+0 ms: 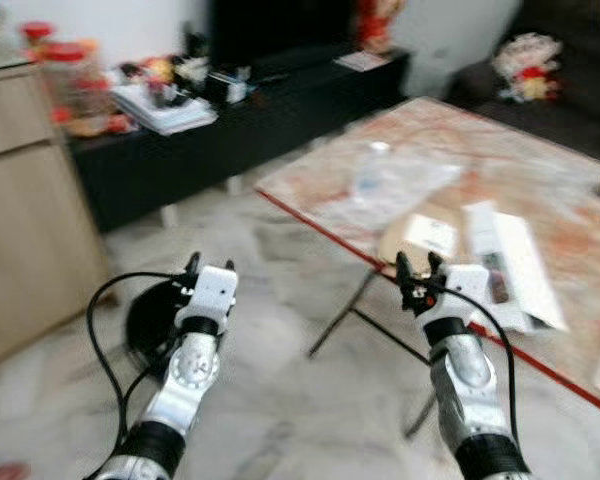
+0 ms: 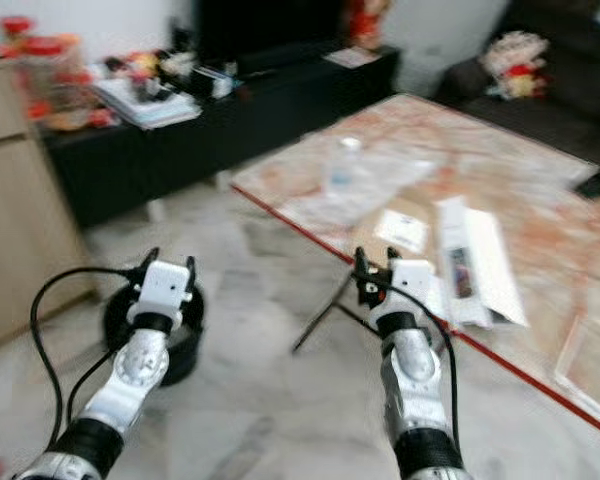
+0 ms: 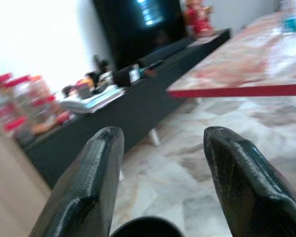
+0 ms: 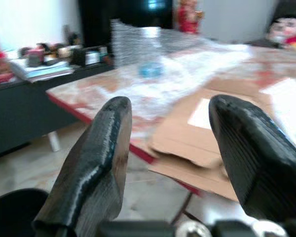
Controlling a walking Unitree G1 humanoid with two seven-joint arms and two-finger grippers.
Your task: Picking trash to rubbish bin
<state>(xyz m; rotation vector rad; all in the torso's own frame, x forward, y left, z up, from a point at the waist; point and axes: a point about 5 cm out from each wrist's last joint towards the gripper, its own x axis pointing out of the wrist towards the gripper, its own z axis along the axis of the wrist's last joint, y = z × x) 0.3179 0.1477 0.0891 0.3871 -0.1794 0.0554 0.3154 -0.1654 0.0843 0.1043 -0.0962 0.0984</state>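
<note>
A low table (image 1: 540, 170) with a marbled top and red edge holds trash: a clear plastic bottle (image 1: 372, 172) on clear plastic wrap (image 4: 187, 69), a flat brown cardboard piece (image 1: 425, 236), and a long white package (image 1: 515, 262). My right gripper (image 1: 417, 268) hovers open at the table's near edge, just before the cardboard (image 4: 197, 128). My left gripper (image 1: 210, 266) is open over the floor, above a round black bin (image 1: 152, 325) whose rim (image 3: 145, 226) lies under its fingers.
A black TV bench (image 1: 230, 130) with papers, jars and clutter runs along the far wall. A wooden cabinet (image 1: 25, 210) stands at left. A dark sofa with a plush toy (image 1: 528, 65) is at back right. Marble floor lies between bin and table.
</note>
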